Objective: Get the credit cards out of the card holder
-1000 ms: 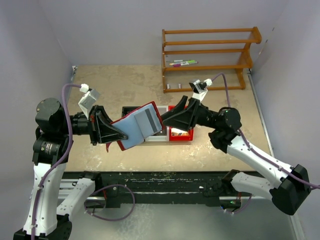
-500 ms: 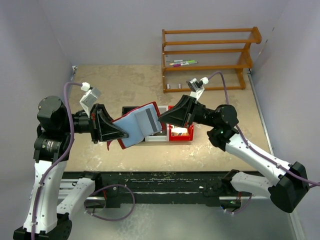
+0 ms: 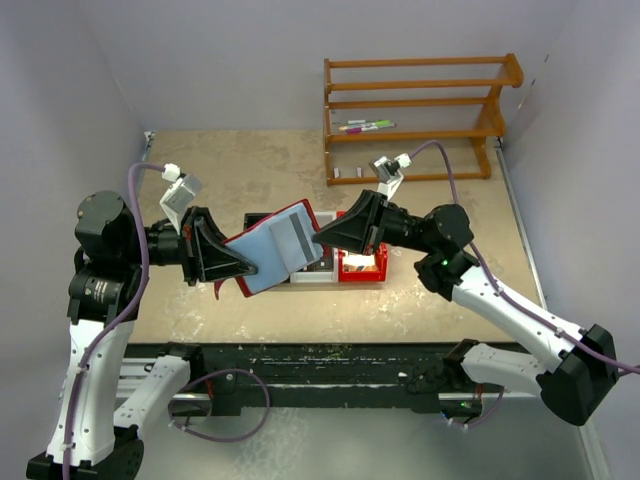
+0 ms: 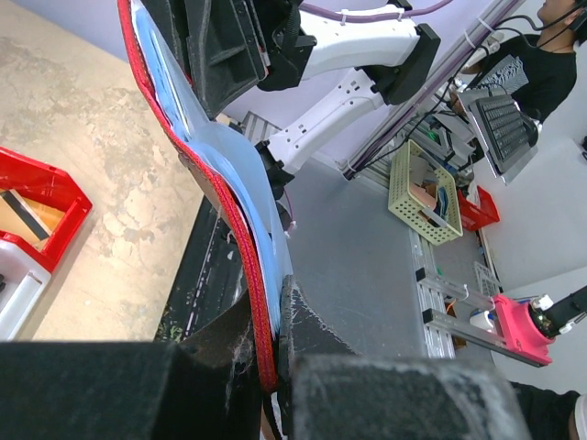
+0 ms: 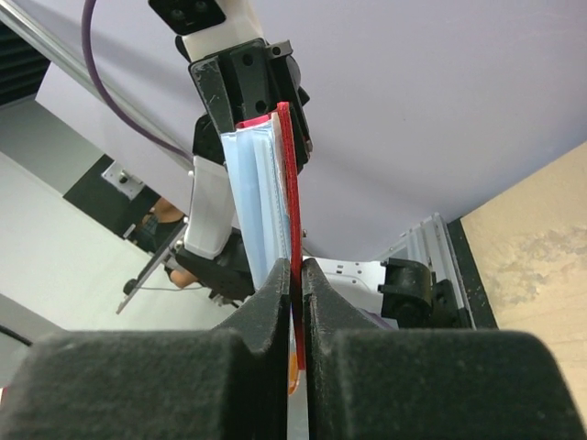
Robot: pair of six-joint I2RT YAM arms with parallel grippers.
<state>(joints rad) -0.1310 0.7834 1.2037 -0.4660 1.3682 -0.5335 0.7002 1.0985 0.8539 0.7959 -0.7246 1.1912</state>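
1. Currently the maroon folding card holder (image 3: 270, 255) with blue-grey plastic inner sleeves hangs opened in the air between my two arms. It is above the tan table (image 3: 230, 170) and rests on nothing.
2. Left gripper (image 4: 273, 332): jaws closed on the lower edge of the maroon cover. The left wrist view shows the cover pinched tight between the pads.
3. Right gripper (image 5: 295, 275): jaws closed too, nipping the thin red cover edge at the opposite end. The blue sleeves sit just beside the fingers, outside the pinch as far as I can tell.
4. One grey rectangular credit card (image 3: 292, 238) with a dark stripe shows in the upward-facing sleeve, near the right gripper's tips. Whether more cards are inside, I cannot tell.
5. Red plastic bin (image 3: 360, 279) sits on the table below the right gripper, with a tan striped card (image 4: 14, 218) lying in it. A white tray (image 3: 312, 279) is right beside the bin.
6. Handling, my guess: the holder is light and floppy, since it bows in the left wrist view, so it wants support at both ends. The cards should be thin, stiff and slick, held in only by sleeve friction.
7. Where to grab: the card's exposed short edge. I'd pinch the flat faces and pull straight along the sleeve.
8. The right grip looks to be on the cover, not the card, so I'd re-aim. Pulling on the cover risks tugging the holder out of the left pinch.
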